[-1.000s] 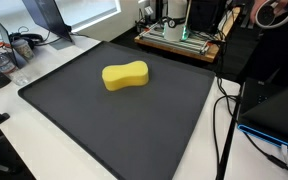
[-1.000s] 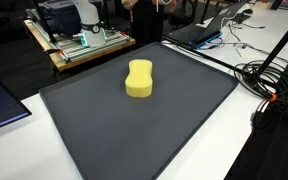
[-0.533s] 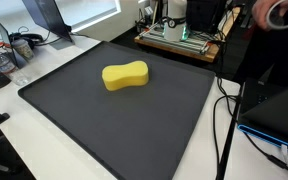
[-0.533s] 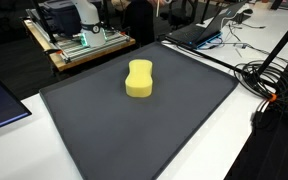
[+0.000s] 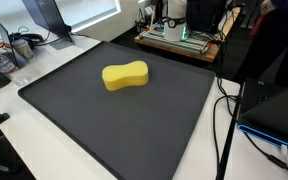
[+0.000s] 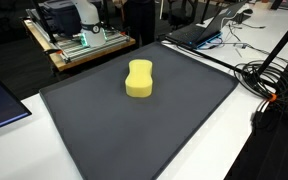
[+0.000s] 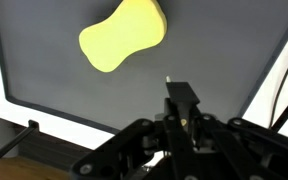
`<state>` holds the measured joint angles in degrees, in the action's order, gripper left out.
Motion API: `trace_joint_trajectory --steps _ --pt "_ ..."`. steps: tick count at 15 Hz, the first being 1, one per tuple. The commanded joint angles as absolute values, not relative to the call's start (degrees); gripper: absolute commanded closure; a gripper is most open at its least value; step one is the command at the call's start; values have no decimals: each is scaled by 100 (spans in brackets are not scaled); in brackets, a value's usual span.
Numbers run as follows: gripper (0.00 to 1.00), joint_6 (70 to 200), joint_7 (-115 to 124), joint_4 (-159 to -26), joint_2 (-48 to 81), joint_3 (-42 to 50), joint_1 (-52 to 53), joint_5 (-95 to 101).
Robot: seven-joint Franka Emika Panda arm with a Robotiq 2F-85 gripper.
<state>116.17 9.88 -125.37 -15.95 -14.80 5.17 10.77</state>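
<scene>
Black linkage of the gripper (image 7: 181, 108) fills the near edge of the wrist view; its jaws are nearly closed. Beyond it, a yellow sponge (image 7: 124, 35) lies flat on the dark mat (image 7: 219, 60), judged light, soft and squashy, best pinched across its narrow waist. In both exterior views the cables (image 6: 269, 80) and the wooden rack (image 5: 179, 38) behind the mat are seen

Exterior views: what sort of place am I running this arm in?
Probably a lab or office workshop. A benchtop machine with a green-lit frame stands on a wooden bench. A laptop and loose cables lie beside the black mat that carries the yellow sponge.
</scene>
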Motion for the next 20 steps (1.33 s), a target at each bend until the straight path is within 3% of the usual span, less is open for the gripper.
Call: trace_joint_trajectory --steps 1,8,14,20 --pt "97 11398 1637 -12172 -1163 -1617 608 1337" --pt "97 10561 3984 -10875 522 -2007 1037 2149" --pt "97 9354 5180 -9131 2221 -1434 1767 2374" --pt "97 9045 4958 -7579 3291 -757 1942 2085"
